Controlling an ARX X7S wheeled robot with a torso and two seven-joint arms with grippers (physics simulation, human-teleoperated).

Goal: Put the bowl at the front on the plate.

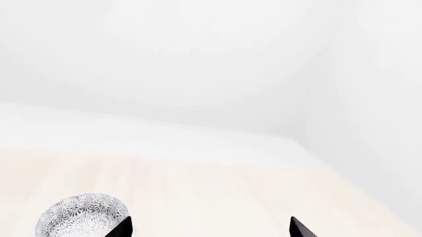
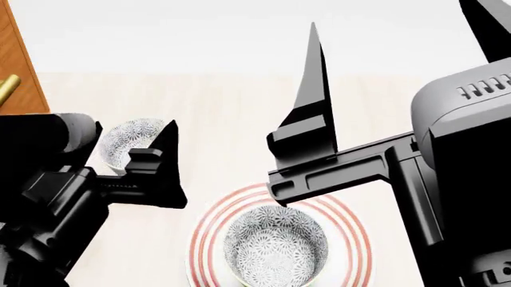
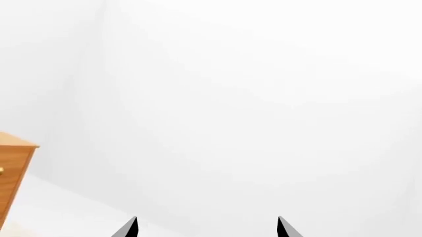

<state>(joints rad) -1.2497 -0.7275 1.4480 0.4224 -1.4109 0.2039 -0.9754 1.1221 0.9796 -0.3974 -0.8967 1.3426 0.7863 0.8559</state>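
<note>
The bowl (image 2: 276, 248), white with a dense grey-blue floral pattern, stands upright in the middle of the plate (image 2: 357, 234), a flat white plate with thin red rings, at the near edge of the head view. My right gripper (image 3: 206, 228) hangs open and empty high above the plate, with one long finger (image 2: 312, 95) pointing away from me. My left gripper (image 1: 209, 228) is open and empty to the plate's left, and one of its fingers (image 2: 164, 158) sits just beside a look-alike bowl (image 1: 82, 215).
The look-alike bowl (image 2: 126, 140) stands on the pale wooden table (image 2: 231, 119) at the left, farther back than the plate. A brown wooden cabinet (image 2: 16, 60) with a brass handle (image 2: 6, 86) borders the table's far left. Behind the table is a white wall.
</note>
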